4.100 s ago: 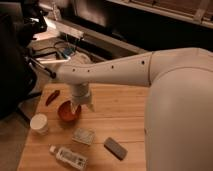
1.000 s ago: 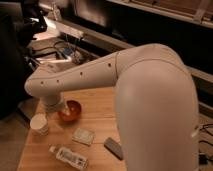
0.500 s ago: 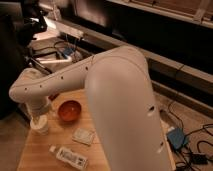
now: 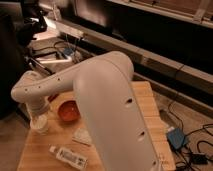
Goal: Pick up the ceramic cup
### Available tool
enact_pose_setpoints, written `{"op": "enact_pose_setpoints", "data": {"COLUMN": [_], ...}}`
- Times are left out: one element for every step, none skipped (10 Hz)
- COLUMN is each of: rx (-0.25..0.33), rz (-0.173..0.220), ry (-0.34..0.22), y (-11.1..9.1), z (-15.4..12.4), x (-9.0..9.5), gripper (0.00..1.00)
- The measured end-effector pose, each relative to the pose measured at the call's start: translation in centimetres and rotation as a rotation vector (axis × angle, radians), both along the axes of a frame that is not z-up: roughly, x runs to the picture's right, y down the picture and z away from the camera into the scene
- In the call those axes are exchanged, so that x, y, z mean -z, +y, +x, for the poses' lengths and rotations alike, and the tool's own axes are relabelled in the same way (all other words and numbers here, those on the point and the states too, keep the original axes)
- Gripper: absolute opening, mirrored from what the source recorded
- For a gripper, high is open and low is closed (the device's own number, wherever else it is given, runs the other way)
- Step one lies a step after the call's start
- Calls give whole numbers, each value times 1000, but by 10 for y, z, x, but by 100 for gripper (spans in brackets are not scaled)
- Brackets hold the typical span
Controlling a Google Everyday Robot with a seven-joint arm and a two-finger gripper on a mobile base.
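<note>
The ceramic cup point(image 4: 41, 126) is a small cream-white cylinder standing near the left edge of the wooden table point(image 4: 40, 150), left of the orange bowl point(image 4: 69, 111). My gripper point(image 4: 38, 116) hangs from the white arm straight down onto the cup's top, and most of the cup's rim shows below the wrist. The cup's top and body show below it. I cannot see whether the gripper touches the cup.
A flat clear bottle with a white cap point(image 4: 67, 156) lies at the front of the table. A small clear packet point(image 4: 82, 136) lies behind it. My large white arm point(image 4: 110, 110) covers the table's middle. A cluttered desk with cables point(image 4: 60, 50) stands behind.
The arm has swung left from above the orange bowl to above the cup and come down on it. Its bulk now hides the middle of the table.
</note>
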State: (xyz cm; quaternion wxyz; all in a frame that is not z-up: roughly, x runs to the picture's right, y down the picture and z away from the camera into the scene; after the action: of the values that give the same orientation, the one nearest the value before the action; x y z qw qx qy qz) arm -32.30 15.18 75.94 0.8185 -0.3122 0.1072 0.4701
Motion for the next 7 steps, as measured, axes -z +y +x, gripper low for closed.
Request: {"op": "enact_pose_setpoints", "data": {"rx": [5, 10, 16, 24, 31, 37, 45], "rz": [-7, -10, -11, -12, -13, -15, -21], "ry": [7, 15, 22, 28, 30, 30, 30], "y": [2, 4, 5, 6, 8, 9, 11], "z": [0, -1, -1, -3, -6, -9, -13], "x": [-7, -16, -23, -30, -34, -37, -39], "gripper": [65, 65, 65, 65, 63, 56, 44]}}
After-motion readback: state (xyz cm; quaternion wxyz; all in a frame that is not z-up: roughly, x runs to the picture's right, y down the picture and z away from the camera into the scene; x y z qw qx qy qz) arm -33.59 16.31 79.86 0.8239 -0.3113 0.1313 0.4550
